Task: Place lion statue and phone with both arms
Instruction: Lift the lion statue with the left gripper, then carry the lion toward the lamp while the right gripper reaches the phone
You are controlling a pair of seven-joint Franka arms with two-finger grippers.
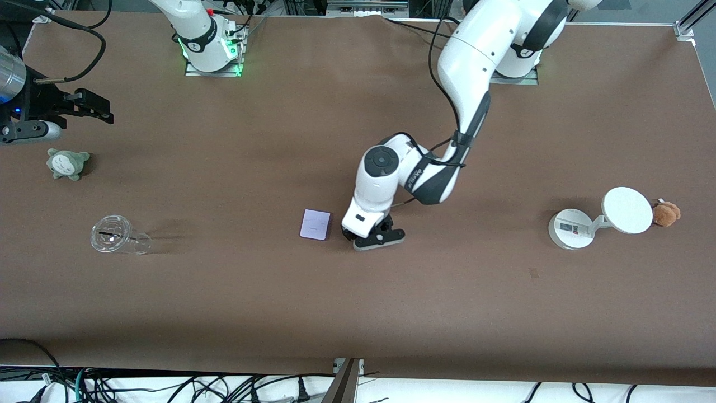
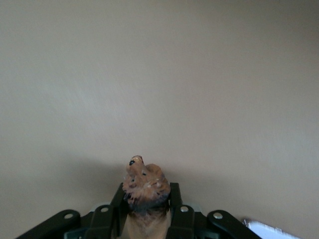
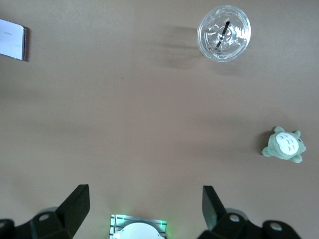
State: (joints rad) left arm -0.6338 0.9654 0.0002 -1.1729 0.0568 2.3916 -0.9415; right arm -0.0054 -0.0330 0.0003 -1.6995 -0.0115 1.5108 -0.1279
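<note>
Low beside the flat lavender phone (image 1: 315,225), left gripper (image 1: 379,236) is pinching the brown lion statue (image 2: 143,185), apparently lifting it; carrying it is next. Right gripper (image 3: 144,205) is waiting, fingers spread.

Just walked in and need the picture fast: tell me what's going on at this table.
The left pincer is down at the table beside the phone, shut on the lion statue. The phone lies flat mid-table, untouched. The right pincer waits open above the right arm's end of the table, near a green plush and a clear plastic cup.
</note>
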